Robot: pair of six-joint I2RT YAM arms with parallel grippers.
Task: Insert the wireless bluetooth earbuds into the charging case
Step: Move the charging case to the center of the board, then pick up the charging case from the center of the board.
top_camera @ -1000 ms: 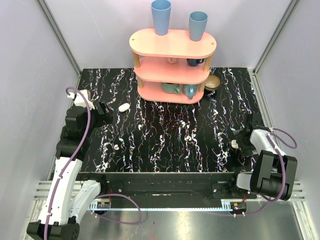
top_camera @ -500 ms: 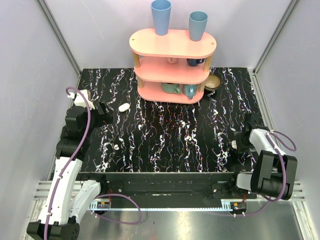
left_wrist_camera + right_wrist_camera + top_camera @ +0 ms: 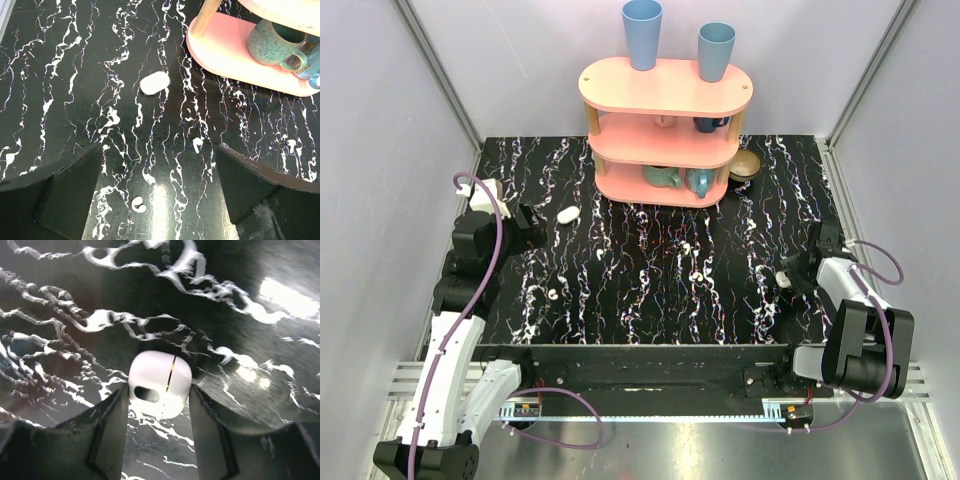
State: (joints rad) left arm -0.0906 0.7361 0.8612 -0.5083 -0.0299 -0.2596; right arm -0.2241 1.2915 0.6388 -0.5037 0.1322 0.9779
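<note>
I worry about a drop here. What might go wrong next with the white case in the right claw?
The right claw pinches only the near part of the glossy, rounded case, so it may slip or twist. Its seam looks shut, so nothing goes in until it opens. The earbud is tiny and white on the white-veined table, easy to miss.

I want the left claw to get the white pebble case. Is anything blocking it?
Nothing visible. Only bare table lies between the open left gripper and the charging case. One earbud lies beside that line, near one fingertip.
</note>
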